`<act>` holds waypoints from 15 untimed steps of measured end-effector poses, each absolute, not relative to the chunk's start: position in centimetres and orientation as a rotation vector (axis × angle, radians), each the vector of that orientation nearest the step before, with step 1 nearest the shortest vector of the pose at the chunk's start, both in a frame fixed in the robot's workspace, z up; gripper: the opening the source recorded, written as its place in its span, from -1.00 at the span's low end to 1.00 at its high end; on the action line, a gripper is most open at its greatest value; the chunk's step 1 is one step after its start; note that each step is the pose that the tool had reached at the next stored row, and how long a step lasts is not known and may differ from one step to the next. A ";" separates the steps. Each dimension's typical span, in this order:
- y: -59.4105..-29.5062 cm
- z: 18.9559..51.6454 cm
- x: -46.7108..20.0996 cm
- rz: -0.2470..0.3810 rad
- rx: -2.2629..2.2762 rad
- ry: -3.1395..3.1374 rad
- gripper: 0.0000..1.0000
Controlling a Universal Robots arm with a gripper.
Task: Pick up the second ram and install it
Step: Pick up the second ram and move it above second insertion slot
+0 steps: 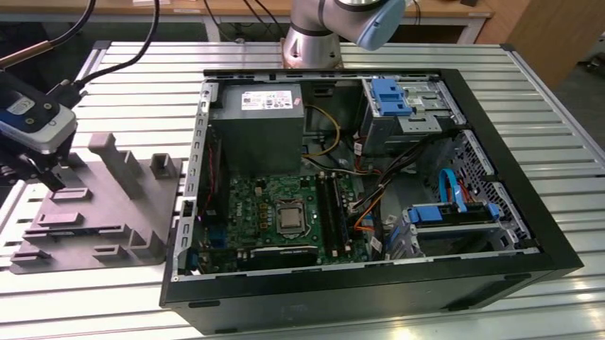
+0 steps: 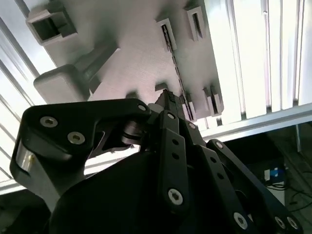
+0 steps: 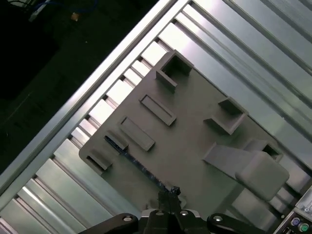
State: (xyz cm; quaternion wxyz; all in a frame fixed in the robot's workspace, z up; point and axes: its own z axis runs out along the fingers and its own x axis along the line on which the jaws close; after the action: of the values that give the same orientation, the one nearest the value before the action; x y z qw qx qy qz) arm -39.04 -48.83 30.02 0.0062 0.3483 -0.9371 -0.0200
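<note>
The second ram (image 3: pixel 139 163) is a thin dark blue strip standing on edge in a long slot of the gray moulded tray (image 3: pixel 195 146); in the second wrist view the ram (image 2: pixel 174 61) runs away from my fingertips. My gripper (image 1: pixel 42 176) hangs above the tray's far left part in the exterior view, clear of the open computer case (image 1: pixel 378 283). In both wrist views its dark fingers meet at one tip (image 3: pixel 170 191) (image 2: pixel 168 96) above one end of the ram, shut with nothing held. The motherboard's long black slots (image 1: pixel 331 205) lie inside the case.
The tray (image 1: pixel 104 234) carries raised blocks and a tall post (image 1: pixel 118 163) close to my gripper. Cables run from the arm's wrist over the table's back left. The case wall (image 1: pixel 189 184) stands just right of the tray. The slatted metal table (image 1: pixel 85 304) ends near the tray.
</note>
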 end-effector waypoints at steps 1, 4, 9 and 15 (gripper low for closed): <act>-48.8 30.0 -39.0 -0.062 1.116 -2.922 -0.79; -48.8 30.0 -39.0 -0.062 1.197 -2.889 -0.79; -48.8 29.9 -39.0 -0.061 1.324 -2.831 -0.79; -48.8 29.8 -39.0 -0.059 1.476 -2.753 -0.79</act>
State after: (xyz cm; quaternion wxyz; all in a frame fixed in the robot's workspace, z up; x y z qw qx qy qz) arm -39.04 -48.83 29.84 0.0089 0.4724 -0.8812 -0.0190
